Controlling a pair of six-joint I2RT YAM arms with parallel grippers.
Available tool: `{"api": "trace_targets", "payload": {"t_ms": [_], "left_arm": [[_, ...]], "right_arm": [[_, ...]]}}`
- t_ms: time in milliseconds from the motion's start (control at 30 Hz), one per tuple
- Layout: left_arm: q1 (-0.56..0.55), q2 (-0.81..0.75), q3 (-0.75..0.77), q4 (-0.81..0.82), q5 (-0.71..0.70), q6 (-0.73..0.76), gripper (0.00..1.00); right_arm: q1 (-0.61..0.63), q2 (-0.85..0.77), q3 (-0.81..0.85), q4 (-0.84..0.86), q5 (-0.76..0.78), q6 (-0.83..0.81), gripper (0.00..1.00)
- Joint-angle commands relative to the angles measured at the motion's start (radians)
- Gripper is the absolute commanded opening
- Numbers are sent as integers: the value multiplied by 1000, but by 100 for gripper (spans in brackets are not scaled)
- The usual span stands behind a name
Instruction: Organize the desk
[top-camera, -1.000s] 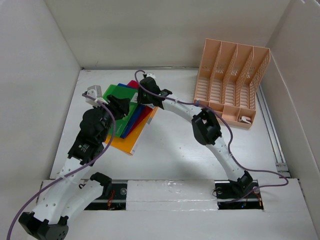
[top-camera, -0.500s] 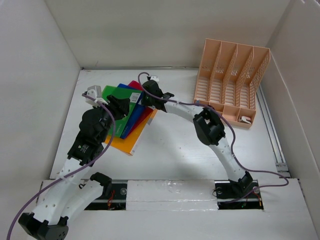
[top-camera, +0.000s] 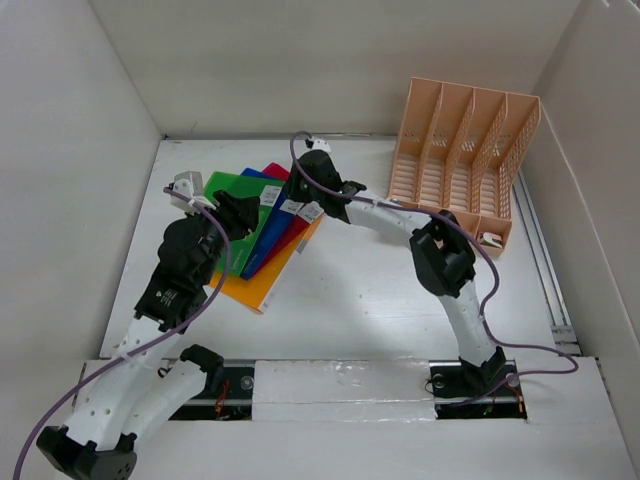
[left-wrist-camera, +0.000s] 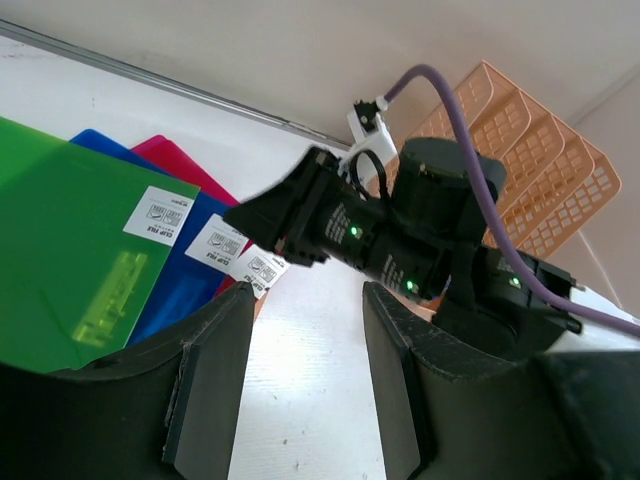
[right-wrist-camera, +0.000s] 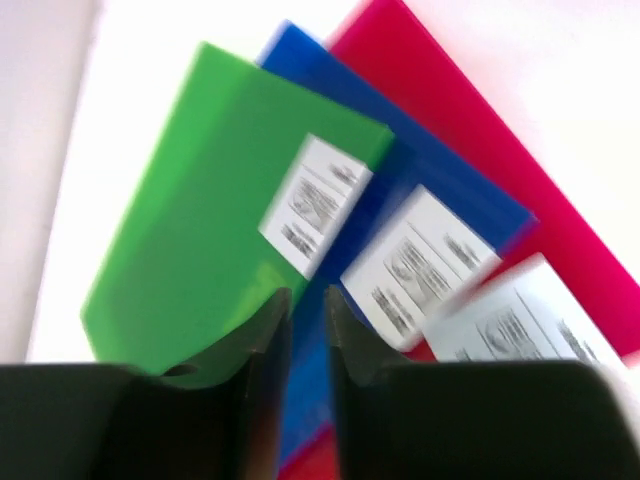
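Several clip folders lie fanned on the white desk (top-camera: 350, 300) at its left: green (top-camera: 228, 190) on top, then blue (top-camera: 262, 228), red (top-camera: 276, 171) and orange (top-camera: 252, 288). My left gripper (top-camera: 243, 210) hovers over the green folder's right part; in the left wrist view it (left-wrist-camera: 308, 300) is open and empty above bare desk. My right gripper (top-camera: 300, 197) hangs over the folders' right edge, by their white labels. In the right wrist view it (right-wrist-camera: 305, 300) is nearly shut with nothing between the jaws, above the green (right-wrist-camera: 200, 200), blue (right-wrist-camera: 420, 170) and red (right-wrist-camera: 450, 90) folders.
A peach slotted file rack (top-camera: 460, 165) stands at the back right, with a small white item (top-camera: 490, 240) in its front tray. White panels wall the desk on three sides. The right arm (left-wrist-camera: 440, 240) fills the middle of the left wrist view.
My right gripper and arm have risen and shifted slightly to the right, uncovering the white labels. The left arm has not moved.
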Motion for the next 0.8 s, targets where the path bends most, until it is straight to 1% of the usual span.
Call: {"api": "trace_targets", "payload": {"t_ms": [0, 67, 100, 167, 200, 267, 300, 333, 400, 633, 767], "left_arm": [[0, 2, 32, 43, -18, 7, 44], [0, 13, 36, 30, -31, 1, 44], [0, 14, 38, 28, -32, -1, 44], [0, 17, 33, 31, -49, -4, 45], [0, 23, 35, 31, -52, -2, 45], [0, 34, 38, 27, -51, -2, 45], [0, 42, 38, 27, -40, -2, 45], [0, 36, 36, 36, -26, -1, 46], [0, 31, 35, 37, -26, 1, 46], [0, 20, 33, 42, -11, 7, 46], [0, 27, 35, 39, -5, 10, 46]], "right_arm": [[-21, 97, 133, 3, -89, -17, 36], [-30, 145, 232, -42, -92, -17, 45], [-30, 168, 266, -55, -91, -16, 53], [-30, 236, 334, -104, -98, -2, 60], [-20, 260, 408, -124, -91, 1, 65], [-20, 332, 498, -200, -43, 9, 69], [-20, 357, 585, -227, -34, 12, 70], [-20, 406, 634, -262, -40, 35, 70], [-20, 414, 644, -264, -48, 43, 69], [-29, 441, 618, -250, -77, 66, 67], [-29, 475, 642, -270, -94, 70, 56]]}}
